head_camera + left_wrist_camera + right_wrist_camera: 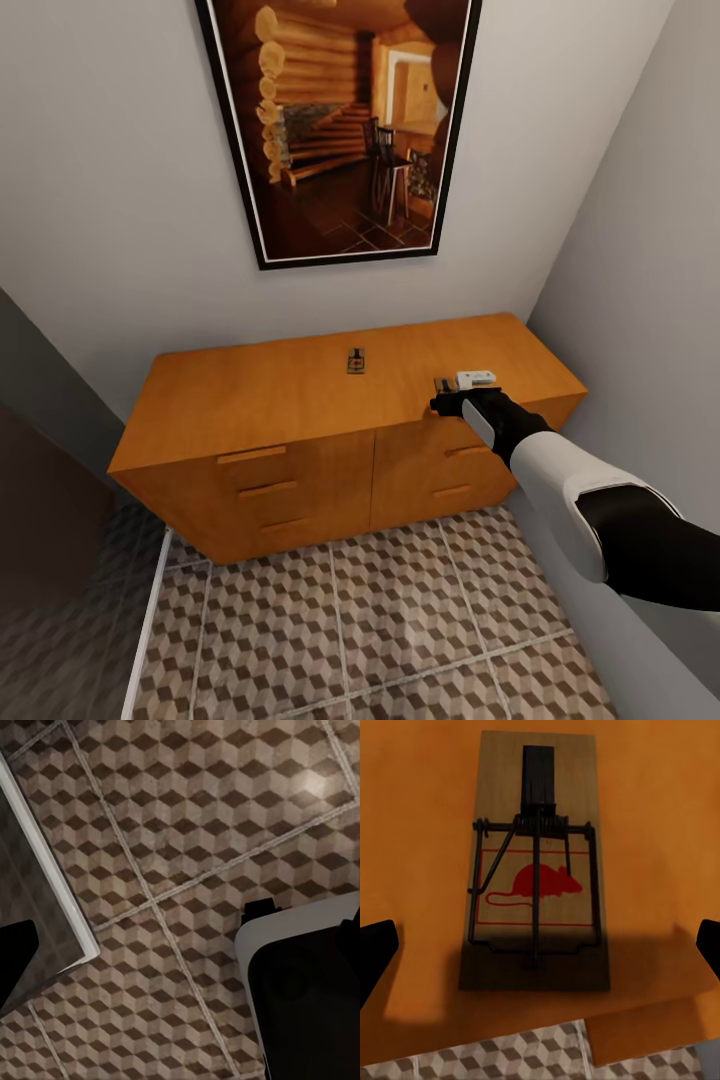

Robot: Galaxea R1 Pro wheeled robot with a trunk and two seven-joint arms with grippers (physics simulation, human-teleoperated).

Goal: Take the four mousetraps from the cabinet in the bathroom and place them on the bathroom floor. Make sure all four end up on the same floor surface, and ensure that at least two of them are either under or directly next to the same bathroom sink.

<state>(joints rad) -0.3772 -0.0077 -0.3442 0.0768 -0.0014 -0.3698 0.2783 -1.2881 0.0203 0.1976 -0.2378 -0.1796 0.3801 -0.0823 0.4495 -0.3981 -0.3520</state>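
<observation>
Room: a narrow grey-walled corner, the bathroom floor [400, 620] in cube-pattern tiles.
Surface: the cabinet [300, 400] under a framed cabin picture [340, 120].
Mousetraps: one mousetrap [355, 360] mid-top; a second mousetrap [536, 866] at the cabinet's front edge.
Right gripper [540, 945]: fingers spread wide, empty, above that second trap.
Left gripper: over floor tiles; grip state unclear.

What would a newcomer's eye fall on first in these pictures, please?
Probably the orange-brown cabinet against the wall, under a large framed picture of a log interior. On its top, one mousetrap lies mid-surface, and the right claw hovers, fingers apart, over another mousetrap near the front edge. Cube-patterned floor lies below.
</observation>
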